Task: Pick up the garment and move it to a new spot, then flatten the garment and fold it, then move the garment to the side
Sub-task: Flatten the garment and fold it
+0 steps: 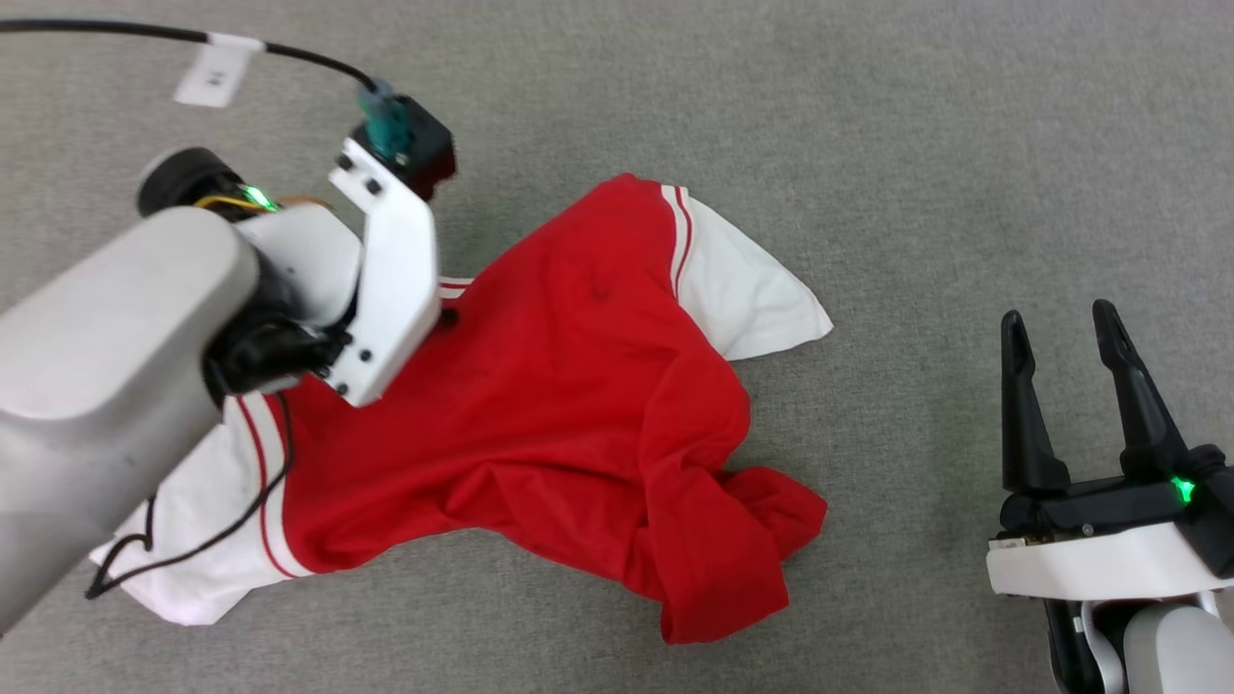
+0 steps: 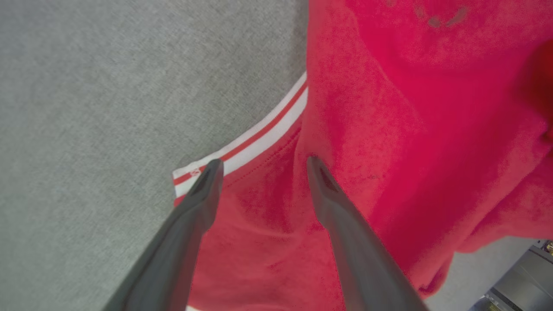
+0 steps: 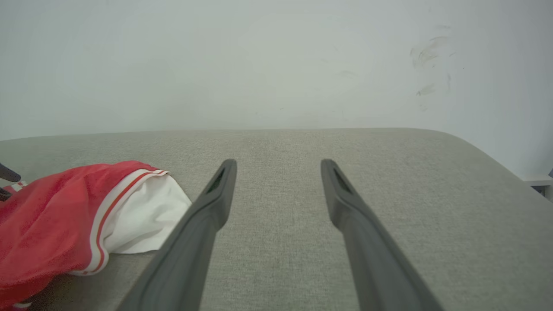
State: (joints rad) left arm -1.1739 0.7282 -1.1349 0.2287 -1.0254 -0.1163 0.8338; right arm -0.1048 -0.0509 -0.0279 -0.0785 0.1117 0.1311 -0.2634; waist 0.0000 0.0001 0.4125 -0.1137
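Since the crumpled red jersey-style T-shirt with white short sleeves [image 1: 540, 386] lies on the grey fabric-covered counter [image 1: 964, 145] under our left gripper [image 2: 263, 166], whose two dark fingers [image 2: 198, 203] stand apart and empty over the red-and-white striped collar trim [image 2: 259, 129], that arm is the nearer, while our right gripper [image 1: 1058, 314], spread open with nothing in it, hovers over the counter well apart to the shirt's right. We see its sleeve-to-sleeve line run from the head view's lower left to upper right, plain red side up, one white sleeve at each end and the hem bunched in folds toward the right gripper.
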